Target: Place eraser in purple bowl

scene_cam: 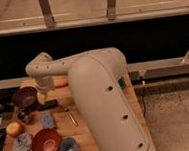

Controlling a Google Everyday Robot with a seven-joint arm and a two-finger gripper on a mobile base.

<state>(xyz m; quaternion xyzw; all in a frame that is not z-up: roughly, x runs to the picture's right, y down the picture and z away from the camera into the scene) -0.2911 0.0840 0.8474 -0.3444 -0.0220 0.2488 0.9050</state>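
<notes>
gripper [42, 97]: at the end of the white arm [97, 97], hanging low over the left part of the wooden table [96, 137]
grip: cannot tell how far open it is, nor whether it has hold of anything
eraser [47, 104]: small black elongated rectangular block, just under the gripper on the camera side, lying outside the bowl; whether the gripper touches it cannot be told
purple bowl [24, 96]: round, dark purple-maroon, just beside the gripper on the picture's left, nothing seen inside
metal object [24, 116]: small, round, shiny, near the gripper, down and to the picture's left
bluish pad [47, 120]: soft rectangular sponge-like piece, nearer the camera than the gripper, just past the eraser
thin stick [72, 116]: slim pale pen-like item, down and to the picture's right of the gripper
orange-red bowl [45, 142]: round, well apart from the gripper, toward the camera
light-blue cup [69, 146]: small, just beside the orange-red bowl
orange ball [14, 129]: round, toward the table's left edge
grey-blue cloth [20, 147]: crumpled, beside the orange-red bowl
</notes>
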